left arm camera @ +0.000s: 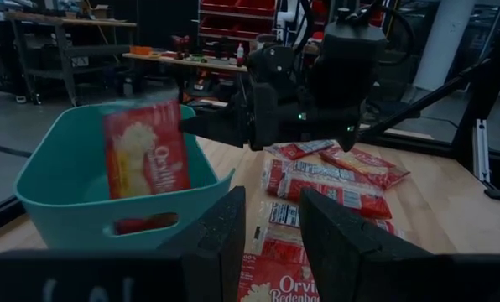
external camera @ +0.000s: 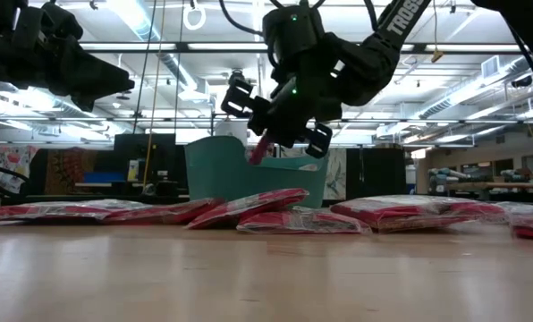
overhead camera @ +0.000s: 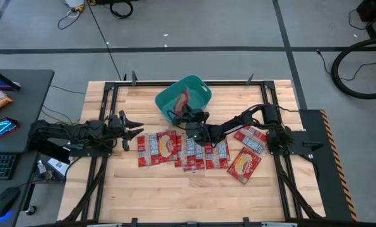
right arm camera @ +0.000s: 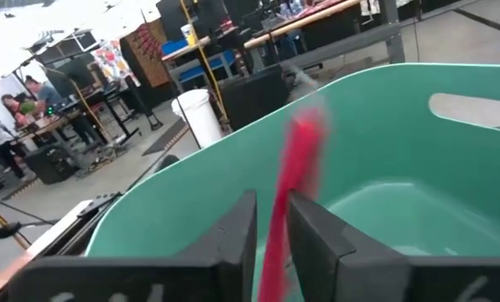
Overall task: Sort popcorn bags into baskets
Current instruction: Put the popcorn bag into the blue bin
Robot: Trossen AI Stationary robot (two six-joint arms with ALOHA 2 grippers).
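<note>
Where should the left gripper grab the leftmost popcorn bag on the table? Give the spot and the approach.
Probably the edge facing the left gripper, coming straight down. The leftmost popcorn bag lies flat on the table, that edge is free, and other bags crowd its far side.

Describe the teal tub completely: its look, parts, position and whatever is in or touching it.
The teal tub is a rounded-rectangular plastic bin with plain smooth sides, a rolled rim and oval handle cut-outs in its walls. It stands upright at the table's far middle, turned at an angle to the edges, just behind the row of red packets. The right gripper is at its near rim and holds a red popcorn bag on edge, hanging down inside the tub. Whether the bag touches the floor or walls cannot be told.
</note>
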